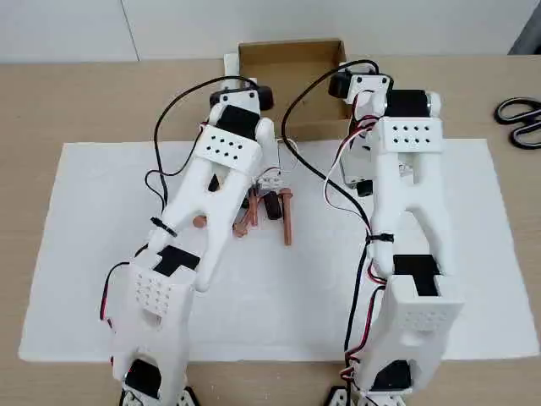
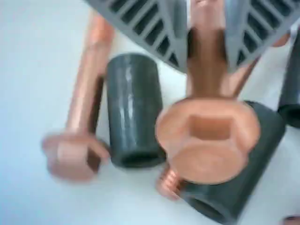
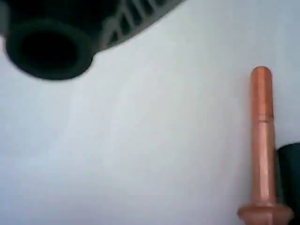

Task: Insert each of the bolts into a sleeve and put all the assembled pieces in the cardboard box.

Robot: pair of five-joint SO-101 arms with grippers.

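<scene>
Our left claw [image 2: 206,58] was clamped on a bolt [image 2: 208,140] by its shank, head toward the wrist camera, just above the pile on the white sheet [image 1: 93,254]. Beneath it a loose sleeve [image 2: 133,112] and a loose bolt [image 2: 82,117] lay side by side. Our right claw [image 1: 363,179] sat just before the box [image 1: 292,51], closed on a sleeve [image 3: 47,47] with its bore facing the camera. A lone bolt [image 3: 262,150] lay flat on the sheet nearby.
</scene>
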